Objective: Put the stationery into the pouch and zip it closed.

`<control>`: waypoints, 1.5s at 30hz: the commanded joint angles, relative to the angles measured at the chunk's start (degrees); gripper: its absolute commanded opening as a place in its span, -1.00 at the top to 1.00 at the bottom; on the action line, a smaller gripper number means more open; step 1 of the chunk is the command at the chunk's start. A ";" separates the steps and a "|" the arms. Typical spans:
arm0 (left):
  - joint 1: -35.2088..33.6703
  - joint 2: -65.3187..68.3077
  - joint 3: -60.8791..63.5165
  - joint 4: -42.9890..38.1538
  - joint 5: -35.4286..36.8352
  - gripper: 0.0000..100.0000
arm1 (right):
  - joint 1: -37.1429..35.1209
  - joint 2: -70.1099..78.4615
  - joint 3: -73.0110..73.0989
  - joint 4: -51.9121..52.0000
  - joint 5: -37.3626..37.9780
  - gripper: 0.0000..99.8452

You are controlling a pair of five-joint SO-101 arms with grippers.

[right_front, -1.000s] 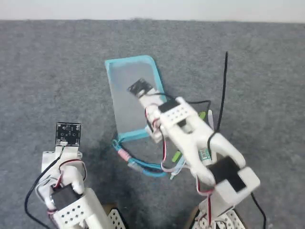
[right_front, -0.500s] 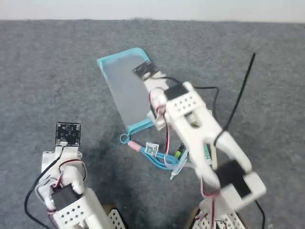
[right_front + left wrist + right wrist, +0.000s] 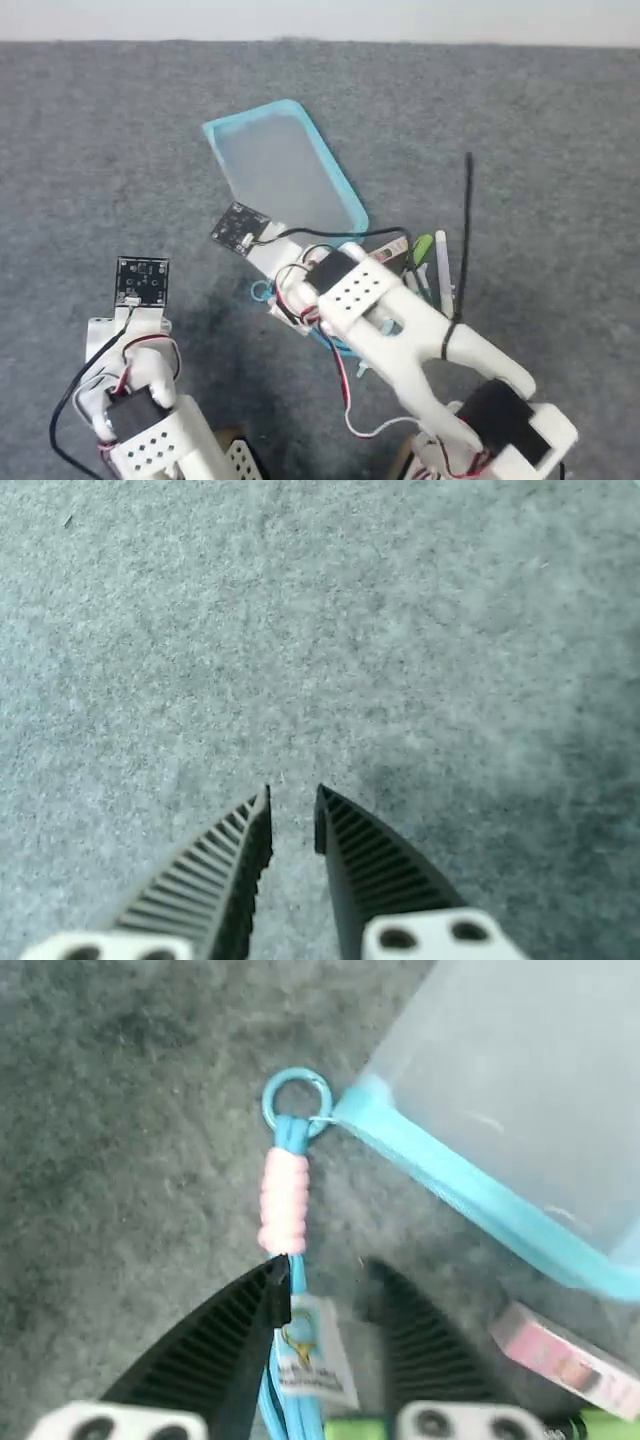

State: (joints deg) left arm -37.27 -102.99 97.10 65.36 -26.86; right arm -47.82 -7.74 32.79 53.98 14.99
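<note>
Teal pouch [image 3: 285,170] looks empty, pens [image 3: 443,268] outside; right gripper [image 3: 327,1263] open over its cord [image 3: 284,1200], left gripper [image 3: 293,790] ajar, idle, so grab cord next.

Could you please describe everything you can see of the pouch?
The pouch is a flat, round-cornered sleeve of frosted, see-through plastic edged with a turquoise band. It lies flat on the grey carpet, set at a slant, and looks empty. At one near corner a turquoise ring carries a blue cord with a pink wrap and a small tag. The right pincer hangs open over that cord, clear of the plastic body. Whether the zip is open cannot be told.
</note>
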 commanded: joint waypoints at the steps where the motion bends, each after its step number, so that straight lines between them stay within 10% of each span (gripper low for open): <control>1: -0.09 0.00 -0.48 -1.93 -0.44 0.86 | -2.15 1.19 -0.35 -3.56 0.79 0.51; 22: 0.00 0.00 -0.48 -1.93 -0.44 0.86 | -3.03 17.54 -8.26 -7.96 0.35 0.55; 32: 0.00 -0.35 -0.48 -2.46 -0.53 0.86 | -1.27 17.27 -8.62 -4.79 0.70 1.00; 45: 6.77 0.09 -4.53 -0.44 -0.79 0.71 | 5.76 -22.64 -0.18 8.48 0.88 0.99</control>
State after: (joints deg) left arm -33.41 -102.99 97.01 63.43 -26.86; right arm -42.90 -16.97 30.68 60.40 15.08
